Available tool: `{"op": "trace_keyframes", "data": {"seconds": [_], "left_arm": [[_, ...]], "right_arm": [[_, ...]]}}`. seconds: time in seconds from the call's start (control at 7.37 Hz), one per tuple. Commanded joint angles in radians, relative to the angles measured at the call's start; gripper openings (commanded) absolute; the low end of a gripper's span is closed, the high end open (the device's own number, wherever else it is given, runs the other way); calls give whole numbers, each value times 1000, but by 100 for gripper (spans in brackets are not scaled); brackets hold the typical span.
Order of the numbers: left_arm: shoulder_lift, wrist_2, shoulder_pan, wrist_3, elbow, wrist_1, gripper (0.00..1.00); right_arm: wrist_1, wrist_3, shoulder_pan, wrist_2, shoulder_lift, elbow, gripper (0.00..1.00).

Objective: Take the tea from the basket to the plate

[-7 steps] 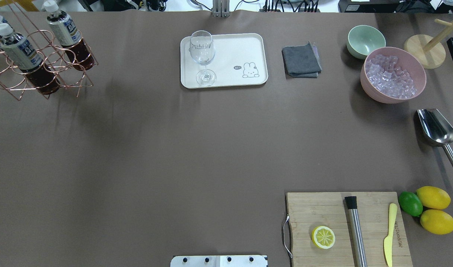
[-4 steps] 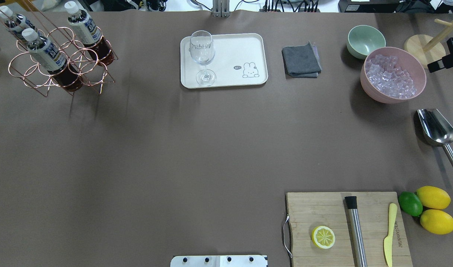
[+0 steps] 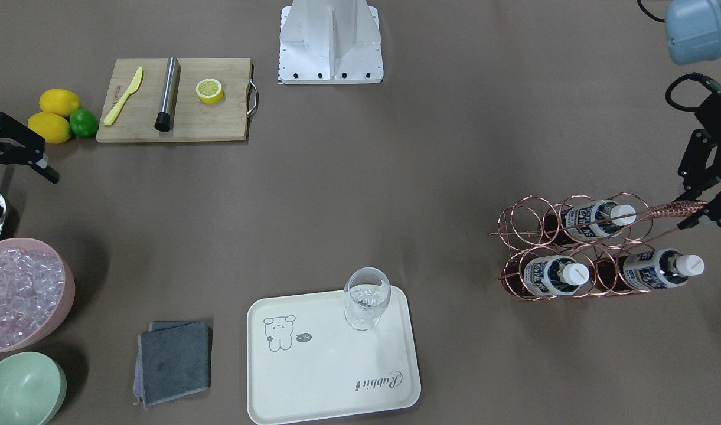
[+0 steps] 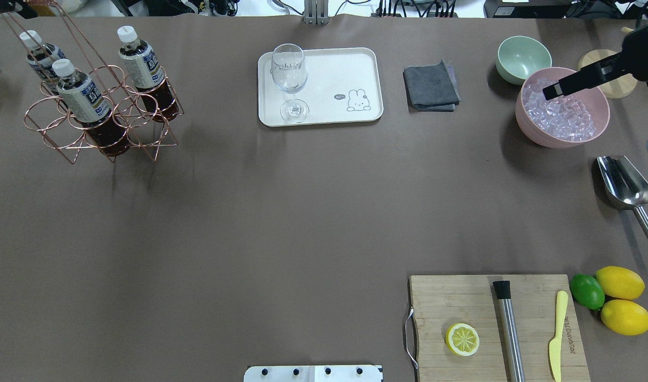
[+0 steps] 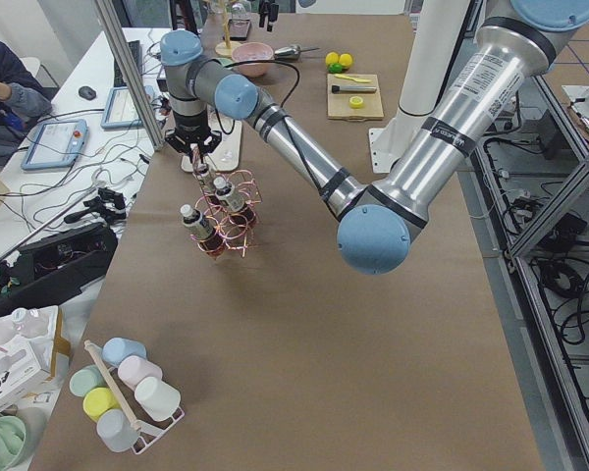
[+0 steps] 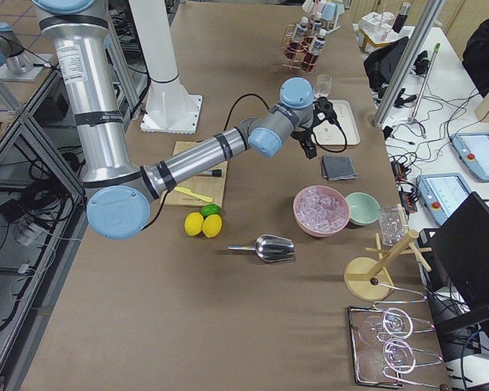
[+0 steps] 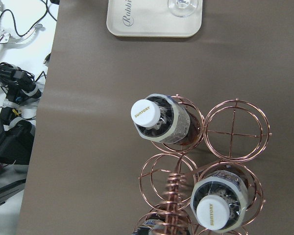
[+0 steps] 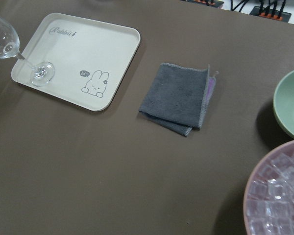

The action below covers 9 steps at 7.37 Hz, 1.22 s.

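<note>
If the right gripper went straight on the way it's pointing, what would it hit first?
The right gripper would most likely meet the folded gray cloth, or the table right beside it; depth is unclear.

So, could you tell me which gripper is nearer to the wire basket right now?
Left. The left gripper is closed on the handle of the basket, directly above it. The right gripper hangs far off at the other end, near the pink ice bowl.

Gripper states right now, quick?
Left gripper: closed on the basket by its handle.
Right gripper: looks open, holding nothing.
</note>
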Motion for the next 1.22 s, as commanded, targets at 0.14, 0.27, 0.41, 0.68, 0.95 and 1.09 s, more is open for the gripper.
{"op": "trace_keyframes", "data": {"seconds": [0.14, 0.27, 0.41, 0.68, 0.95, 1.09], "left_arm": [[-11, 4, 67, -140, -63, 0, 0], [-11, 7, 81, -171, -83, 0, 0], [-14, 25, 99, -206, -107, 1, 0], [-54, 28, 134, -290, -112, 3, 0], [-73, 28, 157, -358, -134, 3, 0], [-77, 54, 182, -398, -161, 4, 0]], "right_arm": [[210, 96, -74, -57, 35, -74, 100], [218, 105, -88, -76, 57, -69, 100], [219, 114, -132, -147, 69, -50, 100], [218, 119, -226, -298, 69, 25, 100], [320, 196, -342, -465, 69, 70, 100], [390, 239, -408, -569, 72, 70, 100]]}}
